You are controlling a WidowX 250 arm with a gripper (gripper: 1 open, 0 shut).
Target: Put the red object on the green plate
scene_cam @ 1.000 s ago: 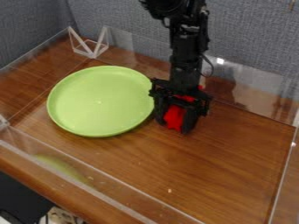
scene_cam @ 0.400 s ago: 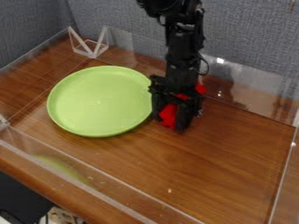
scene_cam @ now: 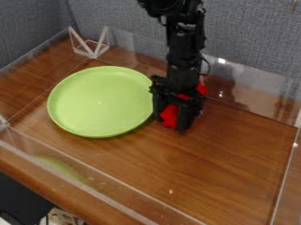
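Note:
The green plate (scene_cam: 100,101) lies on the wooden table, left of centre. Just off its right rim the black gripper (scene_cam: 177,117) points straight down at the table, its fingers closed around the red object (scene_cam: 173,115). Red shows between the black fingers, and another bit of red (scene_cam: 202,89) peeks out behind the gripper at the right. The block rests at table level beside the plate, not on it. Most of the block is hidden by the gripper.
A clear acrylic wall (scene_cam: 129,198) rings the wooden table (scene_cam: 223,167). Its edges meet at a corner piece at the back left, beyond the plate. Grey fabric panels close off the back.
The gripper has rolled a little about its vertical axis and shifted slightly left toward the plate. It stays at table level, still closed on the red object.

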